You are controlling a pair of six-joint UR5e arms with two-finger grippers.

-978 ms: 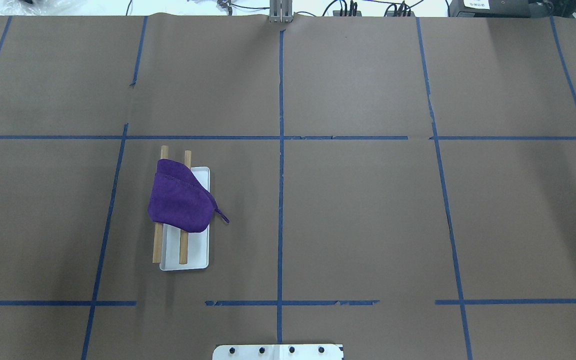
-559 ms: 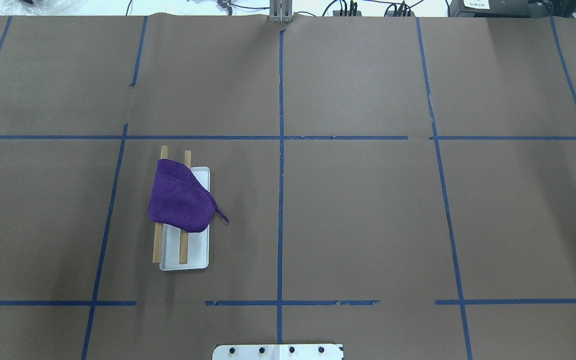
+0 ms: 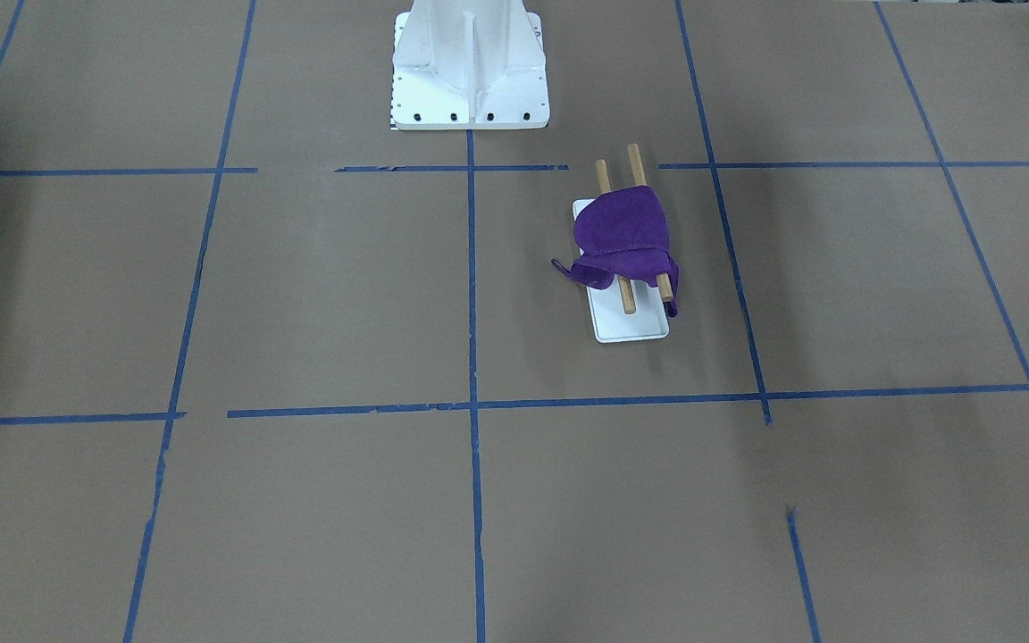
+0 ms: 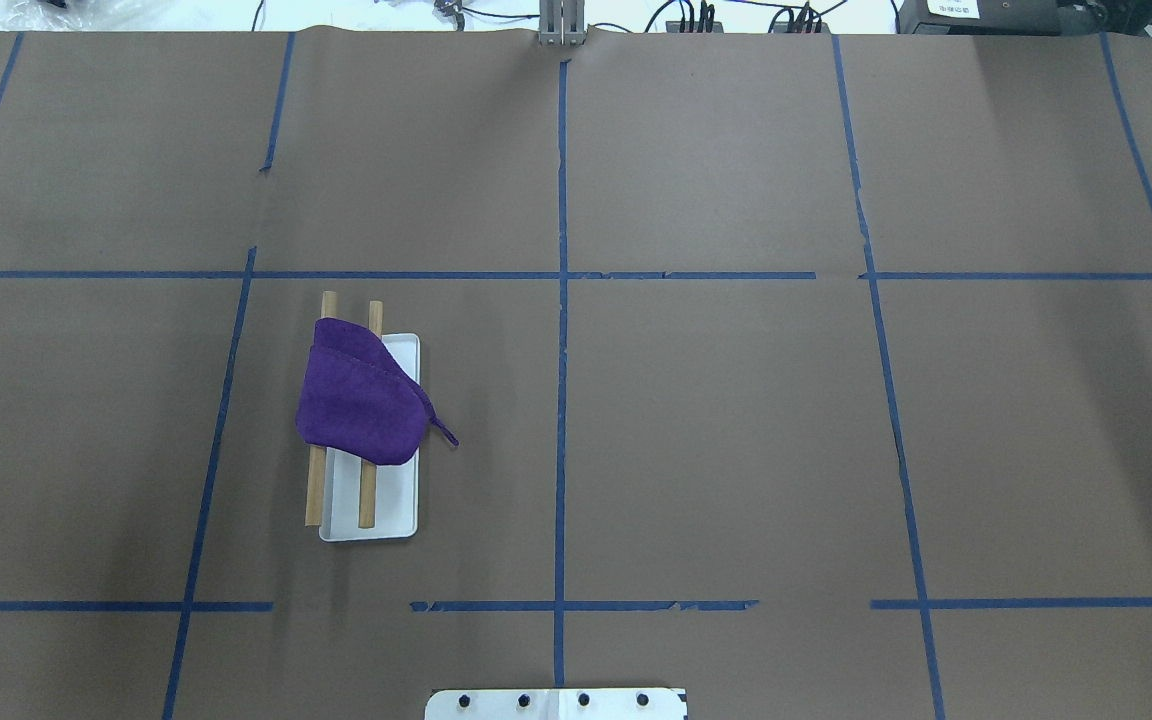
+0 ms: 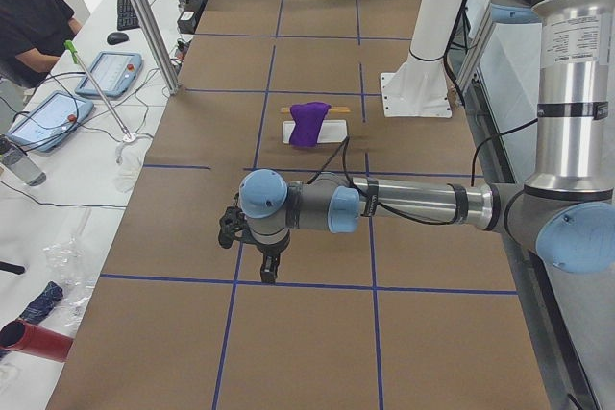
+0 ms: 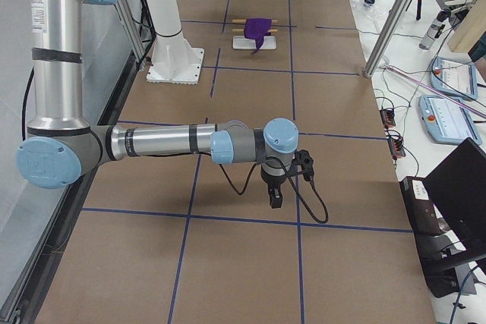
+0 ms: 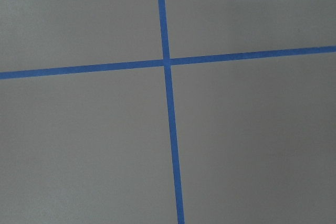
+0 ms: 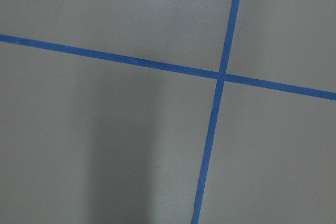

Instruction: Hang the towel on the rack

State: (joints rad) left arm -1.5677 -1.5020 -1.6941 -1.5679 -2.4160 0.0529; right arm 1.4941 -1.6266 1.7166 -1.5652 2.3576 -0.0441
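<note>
A purple towel (image 4: 361,400) lies draped over the two wooden dowels of the rack (image 4: 386,510), left of the table's middle. A corner hangs off its right side. It also shows in the front-facing view (image 3: 622,234), on the rack's white base (image 3: 629,327), and far off in both side views (image 5: 309,122) (image 6: 259,29). My left gripper (image 5: 267,271) points down over bare table at the left end, far from the rack. My right gripper (image 6: 274,201) points down at the right end. Both show only in side views, so I cannot tell if they are open or shut.
The large white bolted pedestal (image 3: 470,62) stands at the robot's side of the table. Blue tape lines cross the brown table cover (image 4: 736,420). A seated operator (image 5: 34,16), tablets (image 5: 108,72) and a slanted metal pole (image 5: 144,16) are along the long side across from the robot.
</note>
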